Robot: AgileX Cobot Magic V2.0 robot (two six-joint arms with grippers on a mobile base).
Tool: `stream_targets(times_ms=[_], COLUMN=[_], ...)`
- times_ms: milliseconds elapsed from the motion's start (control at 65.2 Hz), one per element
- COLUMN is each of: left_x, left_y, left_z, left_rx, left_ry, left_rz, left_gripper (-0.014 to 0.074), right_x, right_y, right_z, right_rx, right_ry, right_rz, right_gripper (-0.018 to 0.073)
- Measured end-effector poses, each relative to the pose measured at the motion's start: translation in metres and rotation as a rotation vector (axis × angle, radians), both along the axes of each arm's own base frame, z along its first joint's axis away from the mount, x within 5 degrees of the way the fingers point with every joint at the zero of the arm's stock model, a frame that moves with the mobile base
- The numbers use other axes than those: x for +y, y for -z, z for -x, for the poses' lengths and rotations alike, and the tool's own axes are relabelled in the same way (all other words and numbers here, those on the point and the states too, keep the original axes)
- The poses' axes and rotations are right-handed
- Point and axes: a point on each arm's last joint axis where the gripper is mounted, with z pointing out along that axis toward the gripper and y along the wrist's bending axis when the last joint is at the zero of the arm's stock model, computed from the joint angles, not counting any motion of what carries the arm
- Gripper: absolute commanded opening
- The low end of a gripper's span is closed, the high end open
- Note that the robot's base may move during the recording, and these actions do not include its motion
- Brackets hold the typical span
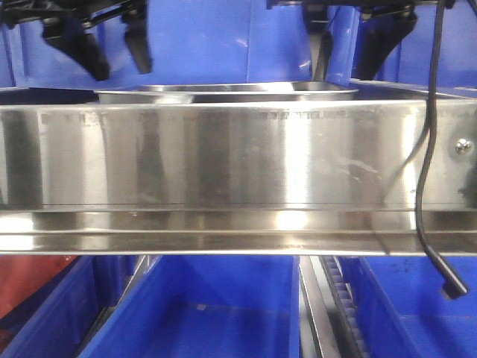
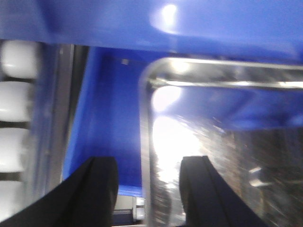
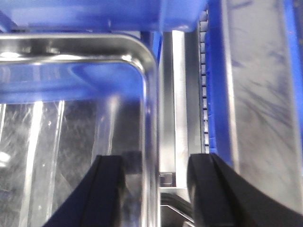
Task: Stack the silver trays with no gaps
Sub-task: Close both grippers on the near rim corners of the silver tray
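Both pincers are spread apart right now and neither is clamped on anything. From the left wrist camera we see the left pincer [image 2: 149, 201] straddling the left rim of the silver tray [image 2: 227, 156]. The rim runs straight up between its two black fingers [image 2: 97, 194]. The outer finger hangs over a blue bin [image 2: 104, 123] and the inner one over the shiny tray floor. Farther out past the outer finger there's a row of white rollers [image 2: 16, 99]. That view is pretty blurry, so we can't tell whether either finger actually touches the metal.

It's the same deal mirrored on the other side. The right pincer [image 3: 158, 198] has the tray's right rim between its fingers, with the rounded corner up ahead of it. Just outside the outer finger we see a metal strip [image 3: 177, 94], then the edge of another bin [image 3: 215, 71].

From the front camera the tray sits below and between the two pincers. Only its rim peeks over the long steel rail [image 1: 223, 156] that crosses the view in front of it. Both pincers hang above the tray's ends. A black cable [image 1: 423, 186] drops from near the right pincer down across the rail, next to a screw [image 1: 463, 146]. We honestly can't tell if that's one tray or several nested together.
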Motion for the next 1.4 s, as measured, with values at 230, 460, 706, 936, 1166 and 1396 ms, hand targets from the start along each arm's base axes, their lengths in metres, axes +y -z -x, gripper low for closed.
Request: stream_targets(times_ms=[230, 460, 706, 936, 1166, 1396], left_x=[0.001, -0.008, -0.008, -0.008, -0.008, -0.008], left_y=[0.007, 0.020, 0.027, 0.028, 0.028, 0.028], left_z=[-0.004, -0.004, -0.005, -0.005, -0.005, -0.005], left_rx=[0.018, 0.060, 0.101, 0.102, 0.102, 0.102], left_ry=[0.001, 0.027, 0.023, 0.023, 0.023, 0.023], left_rz=[-0.004, -0.016, -0.035, -0.036, -0.036, -0.036], left_gripper=[0.0232, 0.0232, 0.0232, 0.0211, 0.0174, 0.0169], right_x=[0.002, 0.003, 0.003, 0.005, 0.005, 0.006], right_y=[0.010, 0.011, 0.013, 0.023, 0.023, 0.023], right_z=[-0.005, -0.006, -0.006, -0.009, -0.009, -0.008], right_rx=[0.017, 0.019, 0.022, 0.060, 0.062, 0.065], right_ry=[-0.001, -0.001, -0.001, 0.002, 0.002, 0.003], right_rz=[0.008, 0.009, 0.010, 0.022, 0.019, 0.005], right_gripper=[0.0223, 0.0223, 0.0223, 0.0223, 0.0214, 0.0068])
